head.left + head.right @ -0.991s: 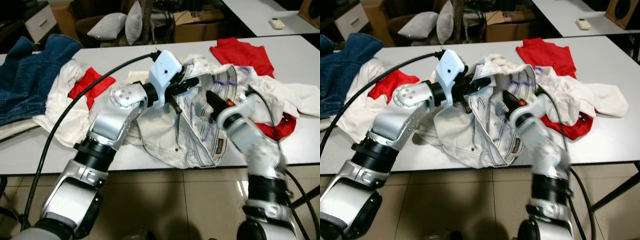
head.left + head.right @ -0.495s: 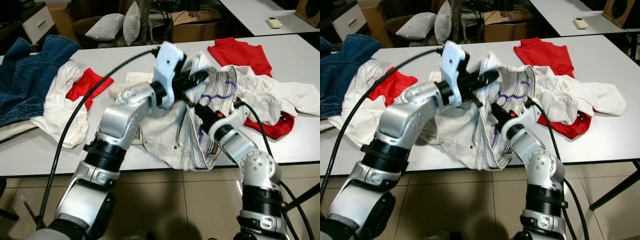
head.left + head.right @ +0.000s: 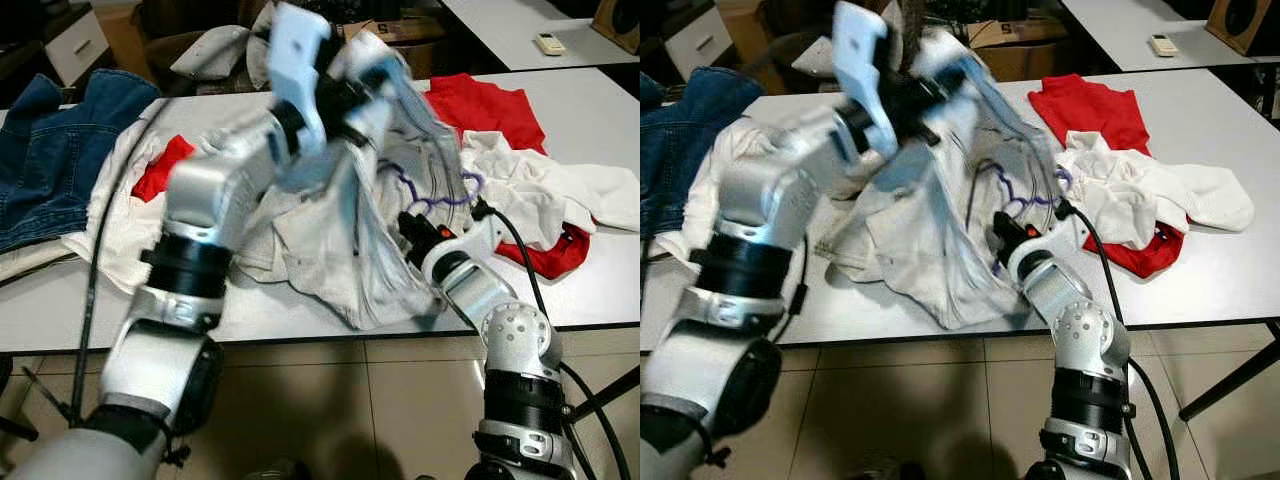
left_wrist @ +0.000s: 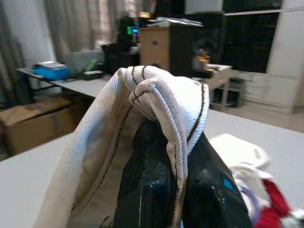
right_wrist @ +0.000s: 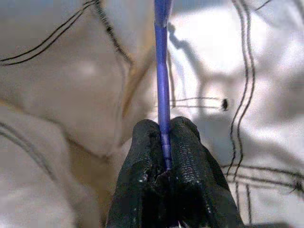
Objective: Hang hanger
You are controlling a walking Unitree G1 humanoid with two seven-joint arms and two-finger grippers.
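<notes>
My left gripper [image 4: 176, 145] is shut on a fold of the cream garment [image 3: 345, 225] with dark stitching and holds it lifted high above the table; the arm is blurred in the eye views. A thin purple hanger [image 3: 440, 192] lies partly inside the garment, only its wire loops showing. My right gripper [image 3: 412, 228] is low at the garment's right side, shut on the purple hanger wire [image 5: 162, 71], which runs straight out between its fingers [image 5: 142, 161]. Cloth hides the rest of the hanger.
The white table [image 3: 600, 100] carries a red shirt [image 3: 475, 105], a white garment pile [image 3: 565, 185] over more red cloth, and blue denim [image 3: 50, 150] at the left. Pillows and a cardboard box [image 3: 385, 45] stand behind. The near table edge is close to my body.
My left arm has swung up and to the left, hauling the cream garment off the table. The right gripper has stayed low, holding the purple wire.
</notes>
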